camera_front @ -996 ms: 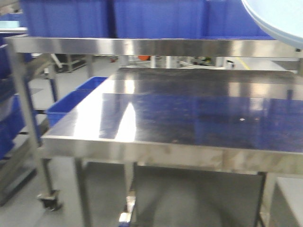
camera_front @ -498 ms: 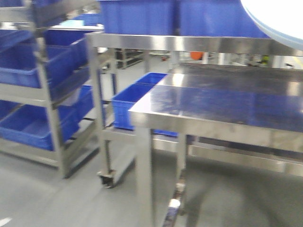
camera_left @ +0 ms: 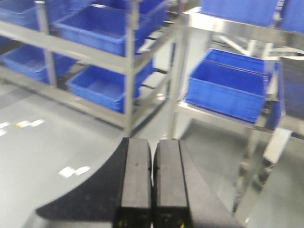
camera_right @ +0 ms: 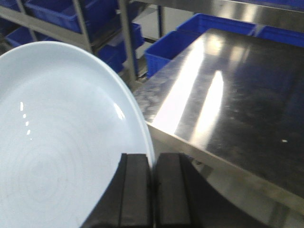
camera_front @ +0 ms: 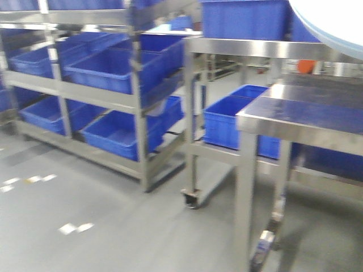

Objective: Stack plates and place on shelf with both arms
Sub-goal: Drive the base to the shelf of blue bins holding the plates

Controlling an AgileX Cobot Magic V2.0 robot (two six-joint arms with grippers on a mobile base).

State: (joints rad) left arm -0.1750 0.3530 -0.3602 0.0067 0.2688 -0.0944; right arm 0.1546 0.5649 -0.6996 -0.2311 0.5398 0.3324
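Right gripper [camera_right: 152, 164] is clamped on the rim of a white plate [camera_right: 61, 142], biting its edge at about four o'clock; the plate is held up in the air, glossy face showing, touching nothing else; whether a second one sits beneath it, I cannot tell. From the right wrist camera the steel bench [camera_right: 228, 95] fills the view from twelve round to four o'clock, bare and shiny, its near edge just beside the plate's rim. From the front camera that same plate [camera_front: 334, 20] pokes in at one o'clock, above the bench [camera_front: 317, 113] at three.

Left gripper [camera_left: 152, 145] is closed on nothing, its fingers pressed together with only a hairline slit between; it hangs over grey floor [camera_left: 57, 142]. Out at eleven o'clock of it stands the shelf [camera_left: 129, 71], a stainless frame with sloping tiers loaded with blue crates [camera_left: 99, 28]; from the front it sits at ten o'clock [camera_front: 136, 107], well apart from the plate. Between shelf and bench stands a wheeled rack [camera_front: 193, 113], another blue crate [camera_front: 227, 122] on its lower tier.
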